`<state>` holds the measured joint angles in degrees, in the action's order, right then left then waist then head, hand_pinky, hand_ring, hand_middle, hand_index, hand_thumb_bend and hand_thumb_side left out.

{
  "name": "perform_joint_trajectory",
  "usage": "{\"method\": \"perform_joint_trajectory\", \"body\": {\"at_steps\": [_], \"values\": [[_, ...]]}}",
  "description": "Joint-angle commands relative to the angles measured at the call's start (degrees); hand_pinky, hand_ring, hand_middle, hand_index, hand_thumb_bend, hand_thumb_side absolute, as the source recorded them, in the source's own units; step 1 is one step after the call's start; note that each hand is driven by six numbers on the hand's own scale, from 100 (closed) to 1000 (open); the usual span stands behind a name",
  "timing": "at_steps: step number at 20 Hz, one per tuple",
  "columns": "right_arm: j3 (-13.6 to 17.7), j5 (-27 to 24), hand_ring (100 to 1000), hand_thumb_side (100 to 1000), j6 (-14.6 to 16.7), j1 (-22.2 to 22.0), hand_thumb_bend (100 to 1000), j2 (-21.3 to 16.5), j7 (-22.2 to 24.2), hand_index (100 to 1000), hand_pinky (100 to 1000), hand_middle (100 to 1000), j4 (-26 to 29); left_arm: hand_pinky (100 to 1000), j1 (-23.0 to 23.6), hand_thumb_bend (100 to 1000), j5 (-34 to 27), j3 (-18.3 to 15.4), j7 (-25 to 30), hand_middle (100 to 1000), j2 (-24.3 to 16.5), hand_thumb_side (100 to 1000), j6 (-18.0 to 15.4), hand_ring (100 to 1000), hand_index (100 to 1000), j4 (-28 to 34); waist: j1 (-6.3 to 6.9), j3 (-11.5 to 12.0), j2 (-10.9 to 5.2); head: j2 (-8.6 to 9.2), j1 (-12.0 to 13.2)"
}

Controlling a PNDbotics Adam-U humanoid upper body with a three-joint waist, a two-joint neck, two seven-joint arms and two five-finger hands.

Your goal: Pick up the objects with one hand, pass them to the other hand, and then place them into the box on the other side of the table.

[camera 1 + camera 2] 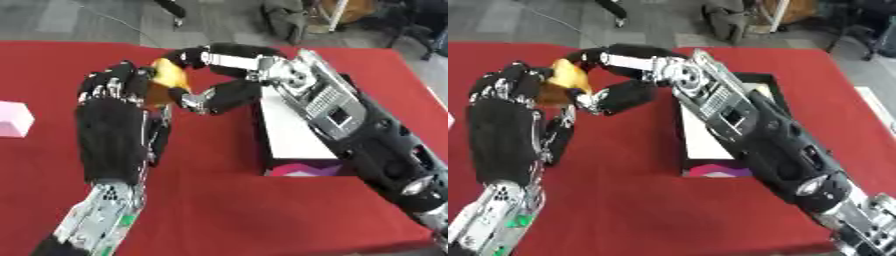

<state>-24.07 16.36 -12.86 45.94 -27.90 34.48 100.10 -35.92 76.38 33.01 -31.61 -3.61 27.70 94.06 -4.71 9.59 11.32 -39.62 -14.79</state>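
Left hand [114, 107], pink block [13, 119] beside

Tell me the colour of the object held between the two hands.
Yellow-orange object, seen best in the left eye view.

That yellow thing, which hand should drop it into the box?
The right hand. Its fingers already reach to either side of the yellow object held in the left hand, and the box lies under the right arm.
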Motion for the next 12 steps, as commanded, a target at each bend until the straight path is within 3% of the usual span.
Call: {"method": "perform_joint_trajectory", "body": {"at_steps": [1,2,6,12], "values": [[0.3,-0.6,1000,538,-0.8,0.9,100,-0.3,0.4,1000,1000,613,-0.7,502,-1.5,100,0.2,0.3,-0.6,290,1.1,100,-0.6,394,497,0.8,0.13,0.0,-1.5,0.04,-0.1],[0.5,-1.2,1000,524,-1.3,0.9,100,-0.2,0.2,1000,1000,559,-0.8,503,-1.4,100,0.2,0.3,-0.6,291,1.1,100,-0.7,395,499,0.8,0.15,-0.1,-1.49,0.04,-0.1],[1.0,-5.9,974,397,-3.2,0.8,100,0.2,-2.2,861,941,401,-1.0,509,-1.3,100,-0.4,0.4,-0.8,304,1.2,100,-1.4,405,515,0.7,0.22,-0.1,-1.48,-0.03,-0.2],[1.2,-16.3,921,288,-5.4,0.9,100,-0.1,-7.8,756,922,275,-0.2,534,-1.2,100,-1.4,0.5,-0.7,343,1.2,100,-2.9,436,551,0.4,0.31,-0.2,-1.53,0.01,-0.5]]}}
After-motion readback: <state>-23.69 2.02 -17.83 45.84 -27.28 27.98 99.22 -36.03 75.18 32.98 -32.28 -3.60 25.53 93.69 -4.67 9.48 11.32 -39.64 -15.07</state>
